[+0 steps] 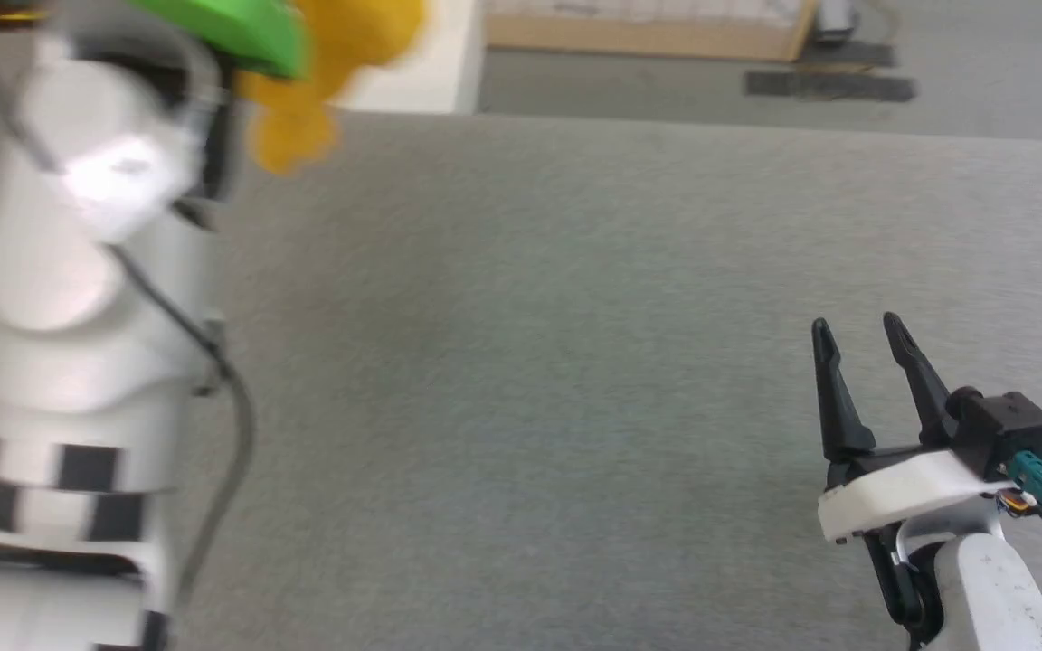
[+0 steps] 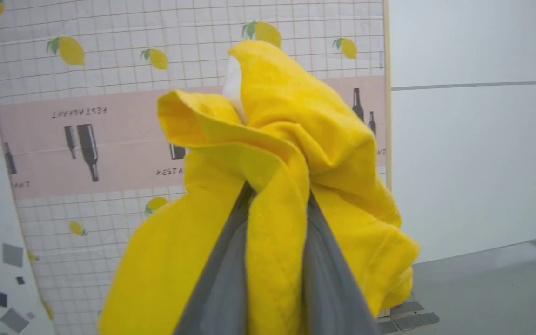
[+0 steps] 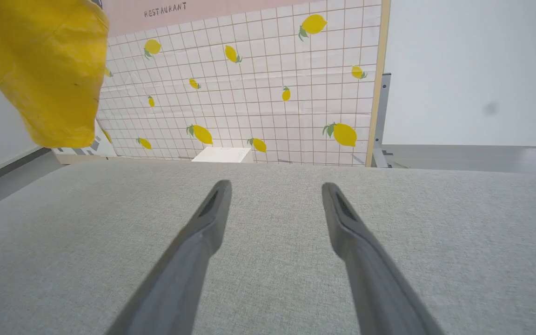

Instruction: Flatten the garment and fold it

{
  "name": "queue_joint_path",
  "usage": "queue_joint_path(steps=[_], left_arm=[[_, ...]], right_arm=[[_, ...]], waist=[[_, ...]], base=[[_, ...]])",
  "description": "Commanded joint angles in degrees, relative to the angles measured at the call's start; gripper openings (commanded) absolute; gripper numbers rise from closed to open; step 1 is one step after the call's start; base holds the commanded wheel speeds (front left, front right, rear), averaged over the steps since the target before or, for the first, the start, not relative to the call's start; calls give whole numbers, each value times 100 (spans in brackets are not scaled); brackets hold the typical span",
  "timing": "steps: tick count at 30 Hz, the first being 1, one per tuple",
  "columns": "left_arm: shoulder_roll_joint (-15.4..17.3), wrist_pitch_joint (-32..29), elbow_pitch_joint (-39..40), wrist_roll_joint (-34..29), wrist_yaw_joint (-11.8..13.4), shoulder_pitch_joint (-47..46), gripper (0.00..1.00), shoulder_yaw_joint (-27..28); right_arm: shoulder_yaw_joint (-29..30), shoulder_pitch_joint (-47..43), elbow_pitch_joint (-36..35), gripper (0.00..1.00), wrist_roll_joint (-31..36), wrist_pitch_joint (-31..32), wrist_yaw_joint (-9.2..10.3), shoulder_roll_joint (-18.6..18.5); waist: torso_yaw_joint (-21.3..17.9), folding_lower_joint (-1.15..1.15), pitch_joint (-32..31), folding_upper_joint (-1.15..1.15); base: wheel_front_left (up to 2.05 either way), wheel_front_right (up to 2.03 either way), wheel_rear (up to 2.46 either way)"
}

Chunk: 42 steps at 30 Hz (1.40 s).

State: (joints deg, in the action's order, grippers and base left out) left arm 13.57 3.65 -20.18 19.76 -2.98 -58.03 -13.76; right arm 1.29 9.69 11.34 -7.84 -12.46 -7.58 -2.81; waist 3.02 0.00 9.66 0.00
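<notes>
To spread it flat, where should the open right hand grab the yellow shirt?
Probably the loose lower end of the garment, approached from the robot's right: it dangles free in the air, while the left hand pinches the bunched part.

Bright, even light with faint shadows; the left arm (image 1: 96,271) and garment (image 1: 322,81) blur in the head view

RESTAURANT stood on the pink band (image 3: 221,5) of the lemon panel (image 3: 272,70). The left wrist view showed it there too, once upside down.
</notes>
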Motion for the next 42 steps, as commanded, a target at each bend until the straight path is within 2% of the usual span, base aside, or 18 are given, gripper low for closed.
queue_joint_path(steps=[1,6,11,15,16,17,18,19,20,24,27,31,37,42], left_arm=[[-186,43,-16,55,-65,-15,0,-117],[-753,20,-214,322,-233,368,0,-617],[-1004,-198,-666,850,-330,1135,0,-1127],[-1049,-692,-1271,1016,-351,1666,0,-1675],[-1061,-1229,-1795,1211,-366,2006,0,-1996],[-1062,-1410,-1931,1267,-371,2087,11,-2084],[-1064,-1637,-2083,1339,-378,2180,41,-2185],[-1065,-1821,-2188,1401,-383,2248,84,-2257],[-1066,-2022,-2280,1464,-390,2309,100,-2344],[-1068,-2548,-2354,1849,-404,2500,100,-2424],[-1054,-2394,-2177,1967,-377,2565,100,-2321],[-891,-1440,-1653,1949,-263,2649,100,-1987],[-402,631,-830,1460,222,2888,100,-1433],[-32,1114,-303,1089,523,3304,100,-982]], right_arm=[[18,-99,-14,100,-53,-6,9,-7],[50,-192,-26,100,-68,22,9,-7],[113,-241,-62,100,-68,38,9,-7],[157,-300,-123,100,-47,74,9,-7],[166,-350,-172,100,-65,87,9,-7],[170,-361,-179,100,-73,86,9,-7],[165,-374,-180,100,-87,90,9,-7],[158,-383,-176,100,-92,91,9,-7],[152,-392,-175,100,-93,93,9,-7],[154,-416,-197,100,-72,111,9,-7],[154,-432,-215,100,-53,124,9,-7],[140,-459,-259,100,-26,156,9,-7],[121,-522,-369,100,14,233,9,-7],[101,-572,-462,100,39,295,9,-7]], waist=[[-620,0,-415,0],[-1051,0,-471,0],[-1421,0,-539,0],[-1579,0,-520,0],[-1618,0,-483,0],[-1618,0,-471,0],[-1611,0,-460,0],[-1595,0,-456,0],[-1565,0,-452,0],[-1404,0,-473,0],[-1266,0,-521,0],[-1099,0,-593,0],[-888,0,-682,0],[-787,0,-721,0]], base=[[0,0,0],[0,0,0],[0,0,0],[0,0,0],[0,0,0],[0,0,0],[0,0,0],[0,0,0],[0,0,0],[0,0,0],[0,0,0],[0,0,0],[0,0,0],[0,0,0]])
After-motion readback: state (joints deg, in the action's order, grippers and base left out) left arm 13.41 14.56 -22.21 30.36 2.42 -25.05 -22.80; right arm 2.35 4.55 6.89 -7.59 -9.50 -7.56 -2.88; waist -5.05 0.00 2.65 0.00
